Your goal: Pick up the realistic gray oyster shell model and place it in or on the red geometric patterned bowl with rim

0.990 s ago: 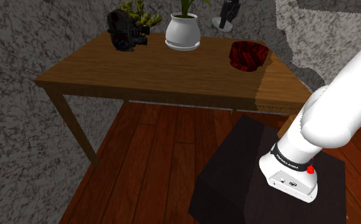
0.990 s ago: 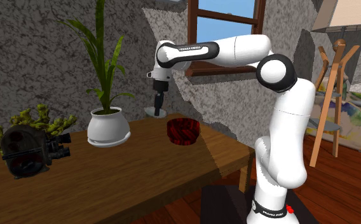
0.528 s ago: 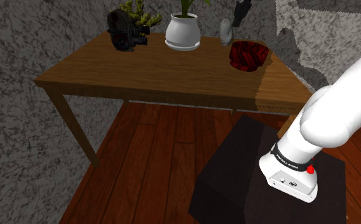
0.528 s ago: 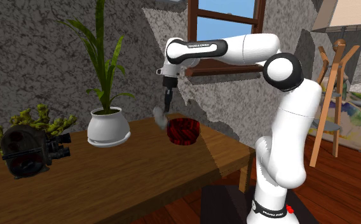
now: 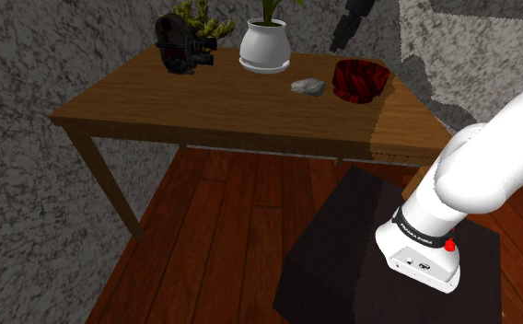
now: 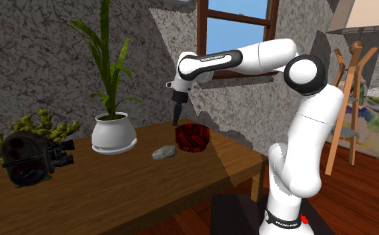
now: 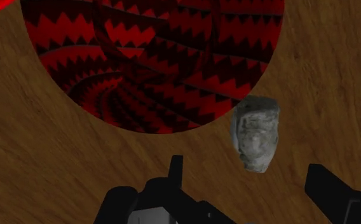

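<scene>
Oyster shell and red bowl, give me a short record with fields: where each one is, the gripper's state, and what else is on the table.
shell: grey shell lying on the wooden table, outside the bowl
bowl: red patterned bowl, upright, close beside the shell
gripper: gripper above the bowl, open, holding nothing
other things: white plant pot, dark camera-like object
task state: shell not yet in the bowl

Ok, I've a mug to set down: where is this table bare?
The half of the table nearest the stand is bare, in front of the black camera, white pot and grey shell. The far edge is crowded, and the corner by the red bowl is tight: shell beside it, hand above.
</scene>
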You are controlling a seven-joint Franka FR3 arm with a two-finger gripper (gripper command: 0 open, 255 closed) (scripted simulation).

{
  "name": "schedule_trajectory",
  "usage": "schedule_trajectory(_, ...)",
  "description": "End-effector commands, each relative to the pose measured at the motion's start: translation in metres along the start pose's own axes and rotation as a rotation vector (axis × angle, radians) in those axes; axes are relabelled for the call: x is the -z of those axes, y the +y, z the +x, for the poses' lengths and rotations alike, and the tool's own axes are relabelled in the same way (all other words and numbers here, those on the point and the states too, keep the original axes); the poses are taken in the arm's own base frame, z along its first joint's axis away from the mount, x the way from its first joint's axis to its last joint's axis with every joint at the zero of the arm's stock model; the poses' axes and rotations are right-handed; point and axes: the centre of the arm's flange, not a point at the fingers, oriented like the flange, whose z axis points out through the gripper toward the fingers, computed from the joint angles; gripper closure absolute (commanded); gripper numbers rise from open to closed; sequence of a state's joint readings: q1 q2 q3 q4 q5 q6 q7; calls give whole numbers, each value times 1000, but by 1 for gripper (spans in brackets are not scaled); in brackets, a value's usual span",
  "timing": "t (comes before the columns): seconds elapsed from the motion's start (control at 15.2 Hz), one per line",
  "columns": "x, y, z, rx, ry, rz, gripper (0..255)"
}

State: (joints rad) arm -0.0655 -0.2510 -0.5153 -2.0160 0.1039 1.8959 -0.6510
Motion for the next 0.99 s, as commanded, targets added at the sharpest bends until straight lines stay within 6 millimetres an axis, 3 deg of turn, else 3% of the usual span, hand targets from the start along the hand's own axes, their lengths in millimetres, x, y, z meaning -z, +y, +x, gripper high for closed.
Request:
schedule_trajectory(0.0, -28, -1, 0, 21, 39, 0, 0)
schedule_trajectory(0.53, -68, -1, 1, 21, 39, 0, 0)
schedule_trajectory(0.92, -68, -1, 1, 21, 39, 0, 0)
